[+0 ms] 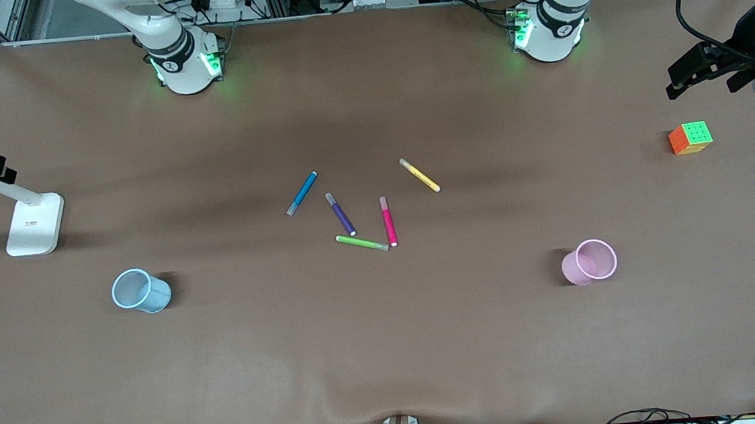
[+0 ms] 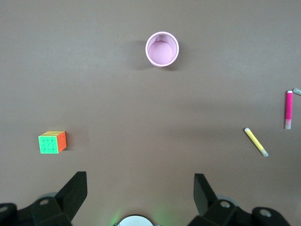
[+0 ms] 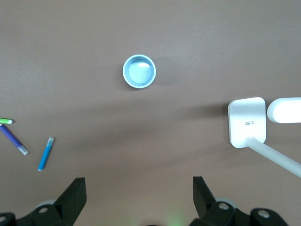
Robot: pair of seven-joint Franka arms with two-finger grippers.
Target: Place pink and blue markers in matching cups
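Translucent cups [image 1: 141,291] upright – slim markers [image 1: 388,221] flat; left gripper [image 2: 140,188], right gripper [image 3: 139,188] wide.

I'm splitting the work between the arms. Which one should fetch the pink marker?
Probably the left. The pink marker lies toward the left arm's side of the pen cluster, and the pink cup stands at that arm's end. The left gripper is open and empty, with both in its wrist view.

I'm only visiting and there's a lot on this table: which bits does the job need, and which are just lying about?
For the job:
pink marker
blue marker
pink cup
blue cup

Just lying about:
purple pen
green pen
yellow pen
cube
white stand
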